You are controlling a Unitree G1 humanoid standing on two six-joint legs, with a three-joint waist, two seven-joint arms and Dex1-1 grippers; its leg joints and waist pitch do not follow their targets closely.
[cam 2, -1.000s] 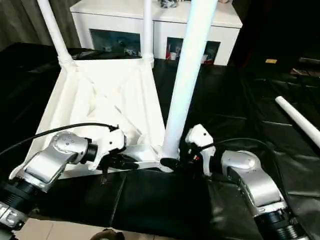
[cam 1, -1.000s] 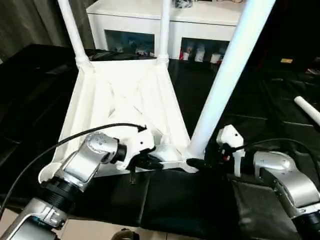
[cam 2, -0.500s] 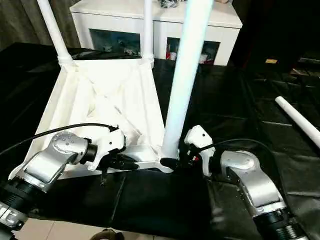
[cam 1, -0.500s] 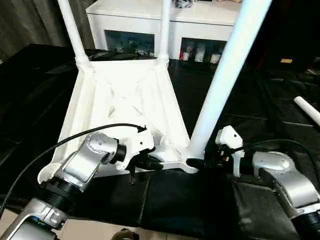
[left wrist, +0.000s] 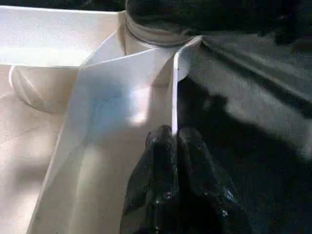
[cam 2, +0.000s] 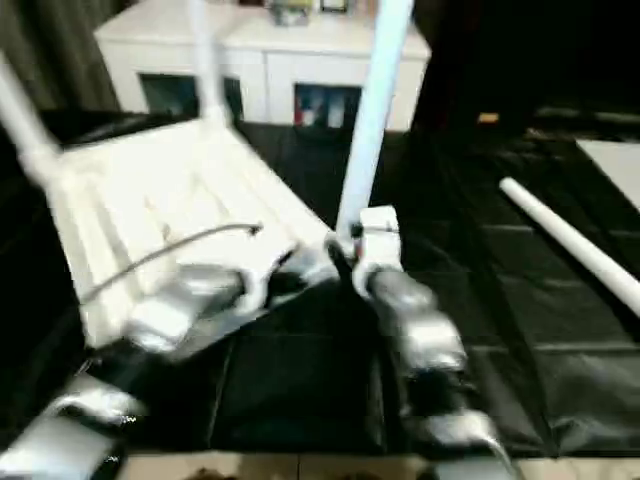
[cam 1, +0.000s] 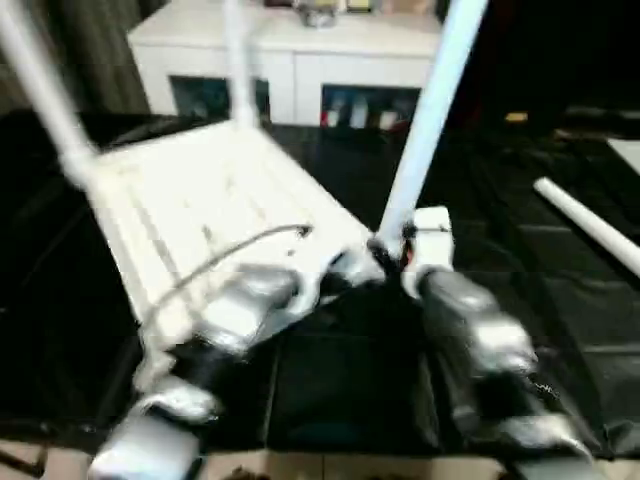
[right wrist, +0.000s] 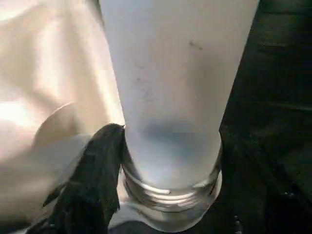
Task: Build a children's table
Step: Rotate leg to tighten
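The children's table lies upside down, its ribbed white tabletop (cam 1: pixel 190 200) on black cloth. Two legs (cam 1: pixel 40 90) (cam 1: pixel 237 60) stand in its far corner sockets. A third leg (cam 1: pixel 425 130) rises from the near right socket (right wrist: pixel 170 214). My right gripper (right wrist: pixel 170 161) is closed around this leg's base, one finger (right wrist: pixel 97 170) on each side, just above the socket collar. My left gripper (left wrist: pixel 173 139) is shut on the thin upright rim (left wrist: pixel 174 87) of the tabletop, close to the same corner. In the head views both grippers (cam 1: pixel 345 268) (cam 1: pixel 385 250) meet at that corner.
A loose white leg (cam 1: pixel 590 225) lies on the black cloth at the right. A white cabinet (cam 1: pixel 300 50) with glass fronts stands behind the table. A black cable (cam 1: pixel 230 255) arcs over my left forearm.
The table has turned, it and my arms are blurred, and the camera has moved. Both grippers stay at the near right corner, the left on the rim, the right around the leg.
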